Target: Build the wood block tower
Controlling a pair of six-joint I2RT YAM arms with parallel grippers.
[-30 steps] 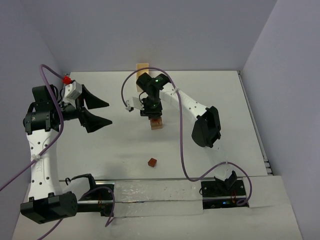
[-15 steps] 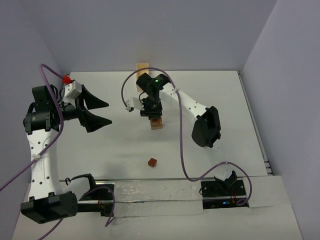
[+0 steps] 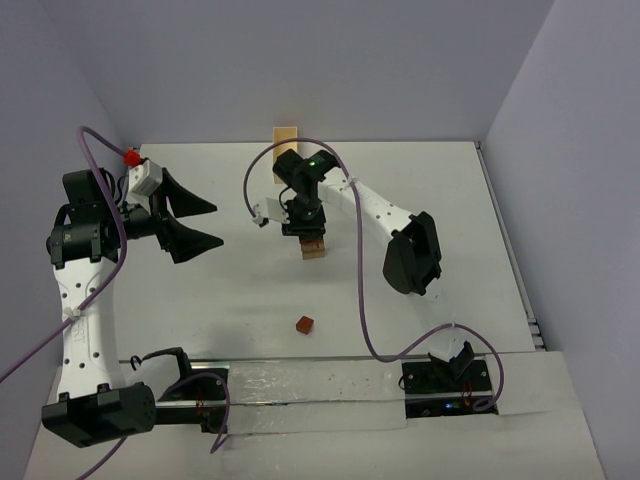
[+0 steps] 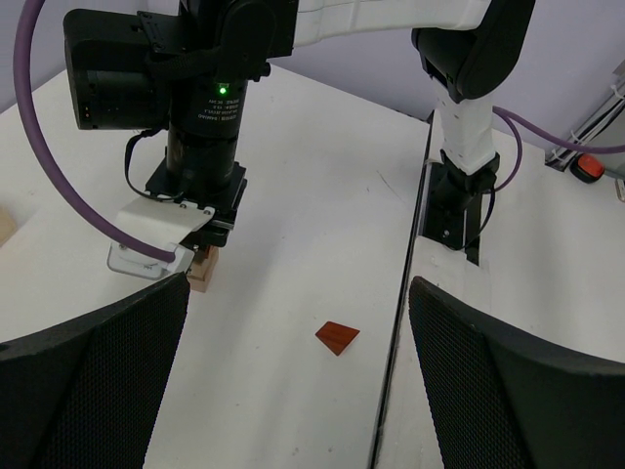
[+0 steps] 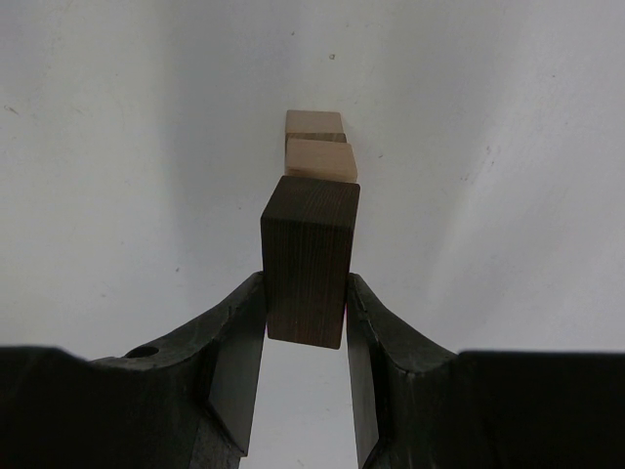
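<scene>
My right gripper (image 5: pixel 305 293) is shut on a dark reddish-brown block (image 5: pixel 308 254), held upright between both fingers. Just beyond its far end are two light tan blocks (image 5: pixel 318 156), one on the other; whether it touches them I cannot tell. From above, the right gripper (image 3: pixel 305 226) hangs over this tan stack (image 3: pixel 314 250) mid-table. A reddish-brown wedge (image 3: pixel 304 324) lies alone nearer the arm bases, also visible as the wedge (image 4: pixel 337 338) between my left fingers' view. My left gripper (image 3: pixel 218 224) is open and empty, off to the left, well apart from all blocks.
A pale wooden box (image 3: pixel 286 136) stands against the back wall behind the right arm. The right arm's purple cable (image 3: pixel 360 300) loops over the table toward its base. A table seam (image 4: pixel 415 283) runs close to the wedge.
The right arm has shifted only very slightly over the tan stack, still gripping the dark block. The left arm and the wedge have not moved.
</scene>
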